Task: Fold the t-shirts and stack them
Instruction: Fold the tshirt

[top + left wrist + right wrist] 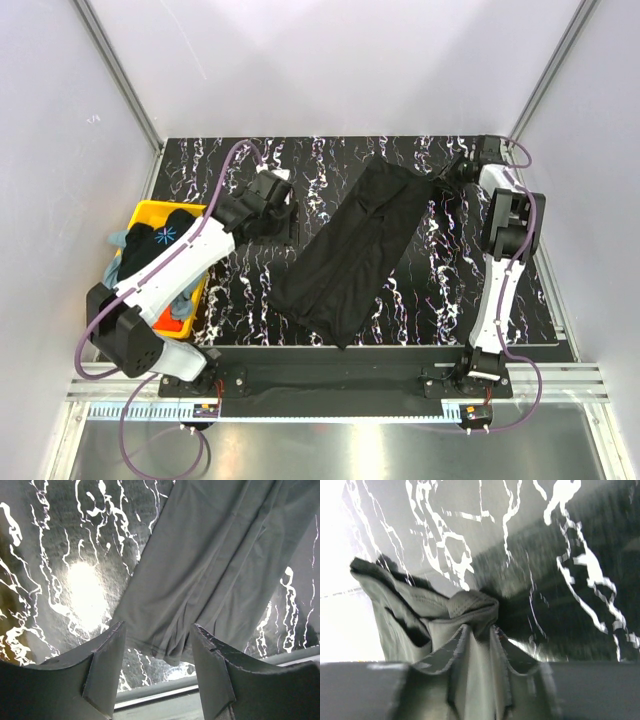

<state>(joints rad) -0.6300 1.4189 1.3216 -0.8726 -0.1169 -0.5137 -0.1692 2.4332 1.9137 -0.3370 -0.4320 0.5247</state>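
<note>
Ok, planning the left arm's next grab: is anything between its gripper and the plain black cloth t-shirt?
Nothing visible does. The open left gripper hangs beside the plain black cloth t-shirt, with only bare black marbled tabletop between them.

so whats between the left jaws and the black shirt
Only bare marbled table, no object; the top view shows that strip beside the black shirt, and the left wrist view agrees.

Yellow bin (150,209) at left edge, black white-veined tabletop (250,292), pale walls (330,60), possibly metal front rail (330,398)
</note>
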